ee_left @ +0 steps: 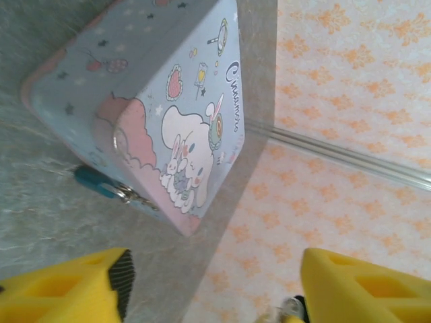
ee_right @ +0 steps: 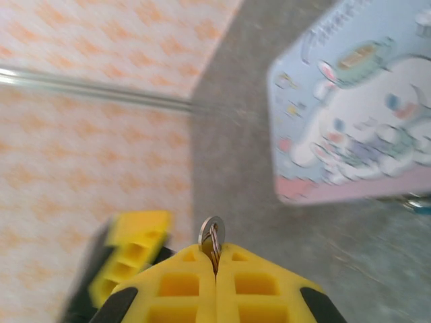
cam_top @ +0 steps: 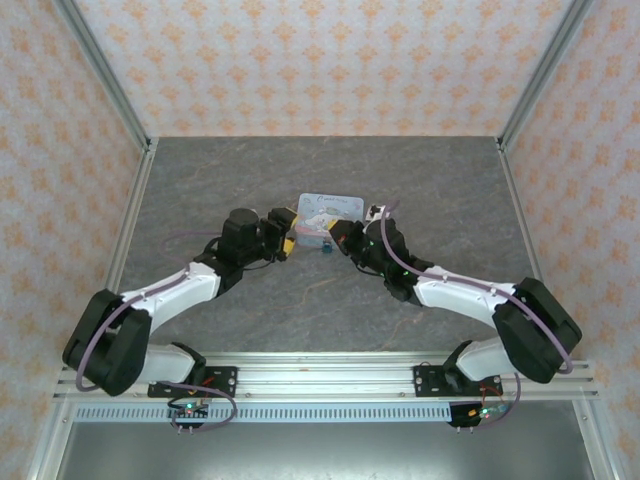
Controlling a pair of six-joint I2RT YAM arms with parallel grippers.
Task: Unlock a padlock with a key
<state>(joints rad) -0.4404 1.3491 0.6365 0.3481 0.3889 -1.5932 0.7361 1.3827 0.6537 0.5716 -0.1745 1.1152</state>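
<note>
**Site:** Table [cam_top: 230, 170] has a grey stone-look top, w/ patterned walls on three sides. Tin box [ee_left: 168, 87], pale blue/pink w/ cartoon print, lies flat near table centre.

**Padlock** [ee_left: 93, 180]: small and teal, at the box's near side, hard against or just beside its pink lower edge. Silver shackle end points toward the box front. Hung on a hasp or lying loose: cannot tell. Top view puts it betw. the two grippers.

**L gripper** [ee_left: 215, 296]: yellow fingers are spread wide w/ nothing betw. them. Sits left of the box's near corner, well above the padlock, touching neither.

**R gripper** [ee_right: 217, 269]: fingers are pressed together, pinching the key [ee_right: 212, 234]. Key's round metal end w/ a hole sticks out past the tips; the rest is hidden betw. the pads. Gripper sits right of the padlock, high above the box, apart from both. R wrist view is blurred, and the padlock there is just a teal sliver at the frame edge. Key and padlock are not in contact.
</note>
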